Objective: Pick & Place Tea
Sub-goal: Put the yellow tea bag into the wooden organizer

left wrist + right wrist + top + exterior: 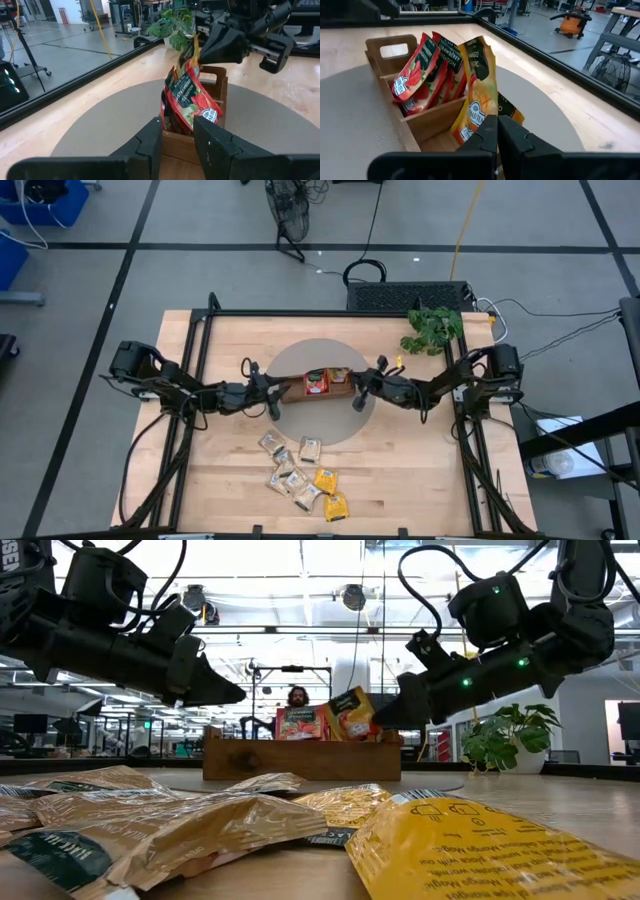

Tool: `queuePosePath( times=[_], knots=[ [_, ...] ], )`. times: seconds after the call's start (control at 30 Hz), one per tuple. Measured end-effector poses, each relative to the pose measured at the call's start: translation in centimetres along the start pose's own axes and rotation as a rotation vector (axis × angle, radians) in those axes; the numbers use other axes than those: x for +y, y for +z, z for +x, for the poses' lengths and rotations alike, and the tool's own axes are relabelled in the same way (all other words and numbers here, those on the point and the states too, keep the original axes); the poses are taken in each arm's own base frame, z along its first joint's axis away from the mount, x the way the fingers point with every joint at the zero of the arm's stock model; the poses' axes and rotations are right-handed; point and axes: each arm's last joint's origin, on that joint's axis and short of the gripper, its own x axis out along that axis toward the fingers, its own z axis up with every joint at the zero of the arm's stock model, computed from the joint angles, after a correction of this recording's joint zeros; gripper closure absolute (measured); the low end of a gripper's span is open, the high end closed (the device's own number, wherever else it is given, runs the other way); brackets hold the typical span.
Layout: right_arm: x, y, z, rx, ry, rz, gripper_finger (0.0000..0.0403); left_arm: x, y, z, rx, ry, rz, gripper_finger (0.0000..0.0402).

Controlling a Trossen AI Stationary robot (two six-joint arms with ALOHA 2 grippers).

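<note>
A long wooden tray (327,388) lies across a round grey mat (300,360) at mid-table. Red tea sachets (420,65) stand in one compartment. A yellow sachet (477,85) stands tilted in the compartment beside them. My left gripper (178,135) is at the tray's left end, closed on its end wall. My right gripper (497,127) reaches in from the tray's right end and is shut on the yellow sachet. More beige and yellow sachets (300,470) lie loose on the table near its front edge. My left gripper has the tray's left end wall (178,146) between its two fingers. It comes in nearly level from the table's left. The tray rests flat on the mat. My right gripper pinches the yellow sachet by its side edge (479,125), coming nearly level from the table's right. The sachet stands tilted past the fingertips, its lower end down inside the tray's compartment.
A potted plant (432,328) stands at the table's far right corner. The loose sachets (200,825) fill the near middle of the table. A person (297,698) shows in the room beyond the far edge.
</note>
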Motion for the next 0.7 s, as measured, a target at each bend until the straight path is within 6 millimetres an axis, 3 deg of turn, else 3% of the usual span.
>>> queuePosePath(
  times=[0.5, 0.7],
  knots=[
    [0.1, 0.4, 0.0, -0.038, 0.006, 0.012, 0.0318, 0.0, 0.0, 0.0, 0.0, 0.0, 0.0, 0.0286],
    [1.8, 2.9, -0.9, -0.107, 0.083, -0.238, 0.0317, 0.0, 0.0, 0.0, 0.0, 0.0, 0.0, 0.0286]
  ],
)
